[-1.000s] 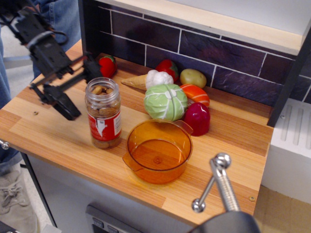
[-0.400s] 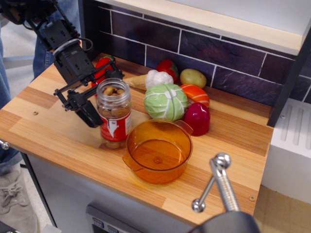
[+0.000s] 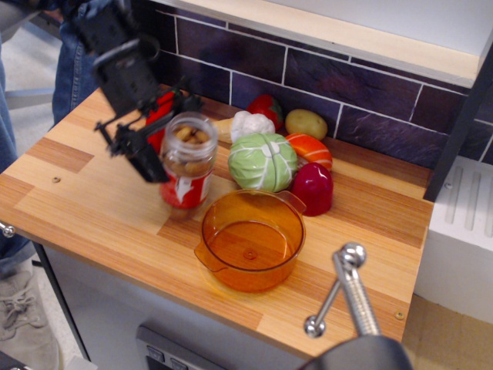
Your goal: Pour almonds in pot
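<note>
Almonds (image 3: 189,139) sit inside a clear jar (image 3: 187,160) with a red and white label, mouth uncapped, nuts visible at the top. Jar appears lifted just clear of the worktop (image 3: 85,200) (base is blurred, so contact cannot be ruled out), tilted slightly, to the left of the pot (image 3: 252,239) and not yet over it.

Tool (image 3: 158,139) is clamped on the jar: 1 dark finger runs down its left side, the other shows behind it near the rim.

Pot stands upright near the front edge, orange and translucent, empty; bare bottom shows through. 2 small side handles visible.

Progress, as judged: grasp looks done, lift looks begun. Left to do: carry the jar rightward over the pot, tip the mouth down, let the nuts fall. No almond is in the pot so far.

Behind the pot, the nearest close to its rim: cabbage toy (image 3: 263,161), a dark red toy (image 3: 312,188), an orange one (image 3: 310,150), cauliflower (image 3: 251,123), a potato-like toy (image 3: 306,122). A metal handle (image 3: 348,289) juts up in the foreground.
</note>
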You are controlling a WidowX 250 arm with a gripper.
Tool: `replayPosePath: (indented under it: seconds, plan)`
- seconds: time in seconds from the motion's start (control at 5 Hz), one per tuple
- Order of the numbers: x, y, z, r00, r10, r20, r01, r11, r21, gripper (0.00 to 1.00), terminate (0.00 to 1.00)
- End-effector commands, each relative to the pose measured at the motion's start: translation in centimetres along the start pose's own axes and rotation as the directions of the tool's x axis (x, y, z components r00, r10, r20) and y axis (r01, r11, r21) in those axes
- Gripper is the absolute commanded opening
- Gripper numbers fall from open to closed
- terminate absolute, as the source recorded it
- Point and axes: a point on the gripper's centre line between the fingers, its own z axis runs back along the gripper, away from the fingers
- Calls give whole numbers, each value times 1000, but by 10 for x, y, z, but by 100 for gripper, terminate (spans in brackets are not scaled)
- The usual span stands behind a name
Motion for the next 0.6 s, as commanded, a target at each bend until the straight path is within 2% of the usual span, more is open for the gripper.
replayPosePath:
  seconds: [0.0, 0.2, 0.4]
  plan:
    - [-32, -2, 22, 952, -146, 269, 166, 985, -54, 0, 0]
    - [-45, -3, 13, 871, -224, 436, 251, 968, -5, 0, 0]
    - [-54, -7, 14, 761, -281, 584, 327, 945, 28, 0, 0]
